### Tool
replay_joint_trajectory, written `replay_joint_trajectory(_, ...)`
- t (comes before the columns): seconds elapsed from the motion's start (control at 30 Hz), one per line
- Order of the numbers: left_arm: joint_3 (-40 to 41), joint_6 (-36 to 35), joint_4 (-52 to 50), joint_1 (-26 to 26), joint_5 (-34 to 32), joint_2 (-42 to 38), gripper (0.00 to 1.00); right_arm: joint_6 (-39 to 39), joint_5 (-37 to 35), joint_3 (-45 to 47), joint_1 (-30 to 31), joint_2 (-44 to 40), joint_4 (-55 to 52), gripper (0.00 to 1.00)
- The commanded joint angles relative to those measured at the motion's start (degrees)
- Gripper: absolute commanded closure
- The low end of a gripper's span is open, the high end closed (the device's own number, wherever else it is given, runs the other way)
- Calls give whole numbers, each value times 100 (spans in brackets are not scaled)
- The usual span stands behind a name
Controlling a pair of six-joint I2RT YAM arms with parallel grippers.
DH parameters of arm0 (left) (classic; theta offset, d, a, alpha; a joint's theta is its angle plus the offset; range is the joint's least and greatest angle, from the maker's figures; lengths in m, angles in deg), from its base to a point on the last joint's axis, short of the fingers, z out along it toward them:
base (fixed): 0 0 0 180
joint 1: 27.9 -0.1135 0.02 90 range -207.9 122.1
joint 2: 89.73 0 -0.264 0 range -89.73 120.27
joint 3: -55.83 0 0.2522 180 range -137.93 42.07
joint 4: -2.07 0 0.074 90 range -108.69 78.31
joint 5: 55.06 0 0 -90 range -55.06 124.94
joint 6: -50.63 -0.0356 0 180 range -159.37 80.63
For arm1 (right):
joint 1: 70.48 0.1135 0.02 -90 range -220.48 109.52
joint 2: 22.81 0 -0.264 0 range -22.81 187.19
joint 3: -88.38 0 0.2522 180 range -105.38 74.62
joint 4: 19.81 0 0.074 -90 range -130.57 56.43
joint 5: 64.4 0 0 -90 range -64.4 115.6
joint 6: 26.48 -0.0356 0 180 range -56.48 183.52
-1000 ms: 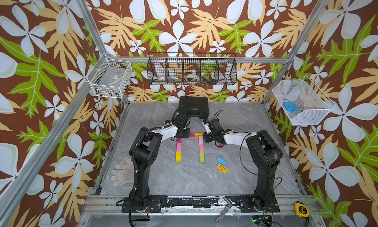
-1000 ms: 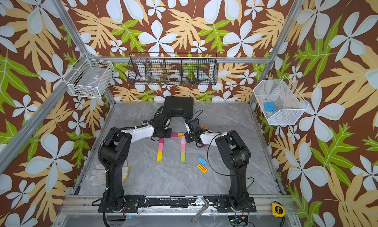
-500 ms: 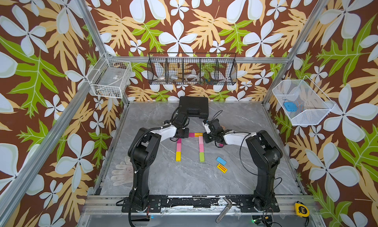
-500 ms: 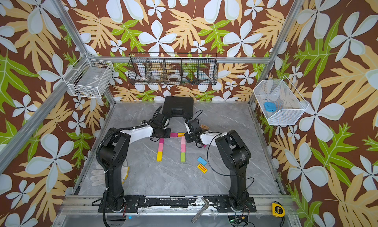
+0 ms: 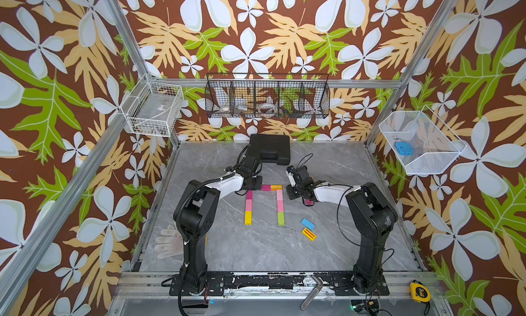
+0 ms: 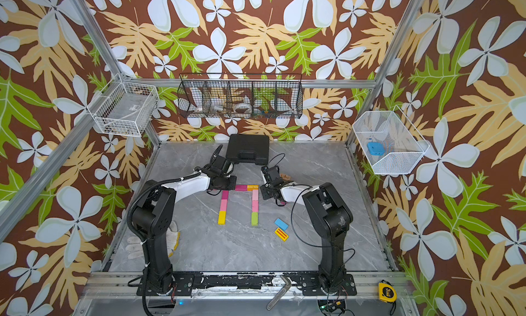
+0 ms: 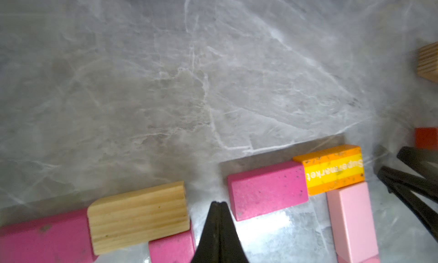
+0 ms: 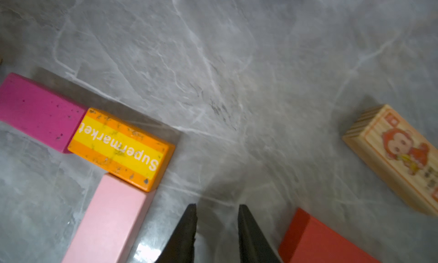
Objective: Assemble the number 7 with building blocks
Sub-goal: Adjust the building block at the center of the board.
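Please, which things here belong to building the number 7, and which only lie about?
Job: magenta block, orange Supermarket block, pink block, green block, yellow block, blue block, striped block, red block, wooden monkey block.

Lying about: black case, white glove, tape measure, metal tool.

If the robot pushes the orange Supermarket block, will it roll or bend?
Probably neither. The orange block lies flat on the table with square edges, so it should slide. It looks like chipped painted wood, likely stiff. It touches the magenta block and pale pink block, so they may shift too.
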Motion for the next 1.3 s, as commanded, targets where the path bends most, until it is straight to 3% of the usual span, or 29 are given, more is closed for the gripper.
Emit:
replay_joint_trajectory(0.0, 38, -45, 112, -9, 165, -164, 100, 204, 64, 122, -18, -201, 60, 69)
replay_joint_trajectory(0.43, 838, 336, 563, 2, 644, -1495, 98, 628, 971, 1781, 109, -1974, 582, 61)
replay_joint_trajectory(0.83, 1334, 351, 978, 1, 876, -2145, 69, 554, 1438, 3320, 857, -3226, 1048, 54)
replay_joint_trajectory(1.27, 1497, 412, 1222, -3, 1136, -2462, 36, 170, 1195, 3535, 1407, -3040, 1250, 53)
